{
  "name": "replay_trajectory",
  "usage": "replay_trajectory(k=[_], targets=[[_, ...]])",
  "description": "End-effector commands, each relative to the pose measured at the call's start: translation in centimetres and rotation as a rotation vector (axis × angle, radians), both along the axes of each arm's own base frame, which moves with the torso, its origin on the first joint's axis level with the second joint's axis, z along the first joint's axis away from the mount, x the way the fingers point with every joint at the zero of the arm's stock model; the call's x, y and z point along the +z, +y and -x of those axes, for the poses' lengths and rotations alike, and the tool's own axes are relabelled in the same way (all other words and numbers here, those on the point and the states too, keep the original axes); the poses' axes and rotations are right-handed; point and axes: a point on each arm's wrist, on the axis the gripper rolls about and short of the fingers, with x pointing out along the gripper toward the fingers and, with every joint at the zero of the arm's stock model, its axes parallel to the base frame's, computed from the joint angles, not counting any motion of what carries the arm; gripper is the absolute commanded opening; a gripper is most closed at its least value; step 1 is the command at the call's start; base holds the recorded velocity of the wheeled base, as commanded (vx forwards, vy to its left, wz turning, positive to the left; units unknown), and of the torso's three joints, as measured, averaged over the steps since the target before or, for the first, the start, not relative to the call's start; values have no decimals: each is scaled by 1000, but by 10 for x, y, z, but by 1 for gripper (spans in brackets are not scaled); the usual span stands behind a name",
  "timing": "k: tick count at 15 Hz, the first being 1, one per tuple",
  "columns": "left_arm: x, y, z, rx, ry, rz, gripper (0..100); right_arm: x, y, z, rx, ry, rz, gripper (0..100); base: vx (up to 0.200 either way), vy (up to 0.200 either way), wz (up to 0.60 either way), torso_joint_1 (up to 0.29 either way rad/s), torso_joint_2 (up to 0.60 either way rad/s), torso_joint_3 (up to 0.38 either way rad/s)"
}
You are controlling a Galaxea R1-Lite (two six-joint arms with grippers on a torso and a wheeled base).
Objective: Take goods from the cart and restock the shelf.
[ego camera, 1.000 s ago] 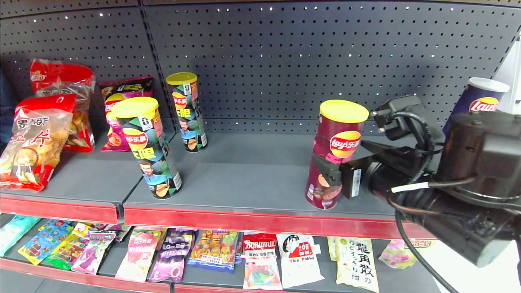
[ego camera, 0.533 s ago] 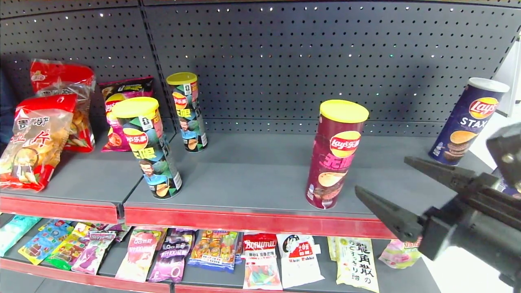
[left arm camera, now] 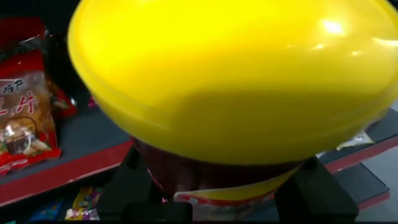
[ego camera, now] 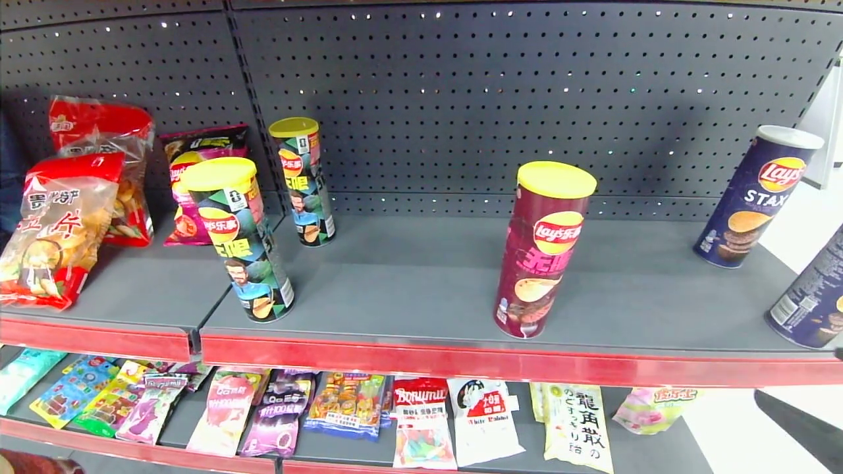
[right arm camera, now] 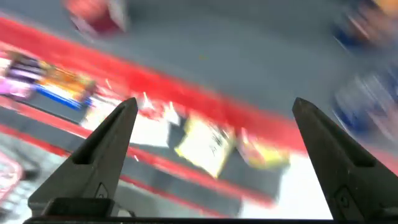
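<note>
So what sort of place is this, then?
Most likely a shop aisle, or a mock-up: pegboard-backed shelf with red edge strips, crisp cans standing on it, sweet packets below.

The right gripper (right arm camera: 214, 102) drew back well clear of the maroon chip can (ego camera: 543, 250), fingers spread.

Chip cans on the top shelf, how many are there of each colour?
Green cans: 2
Dark red can: 1
Blue cans: 2
Total: 5
</note>
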Motion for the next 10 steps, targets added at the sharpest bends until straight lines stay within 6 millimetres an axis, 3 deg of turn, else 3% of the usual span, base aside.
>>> replay_trajectory(k=[1, 6, 10], targets=[[11, -1, -16, -26, 54, -1, 0, -14, -20, 56, -66, -101, -12, 100, 0, 0, 0, 0, 0, 0], [34, -3, -48, -75, 45, 19, 0, -32, -27, 80, -73, -135, 48, 100, 0, 0, 0, 0, 0, 0], [42, -5, -54, -165, 47, 20, 0, -47, -28, 85, -71, -140, 62, 100, 0, 0, 0, 0, 0, 0]])
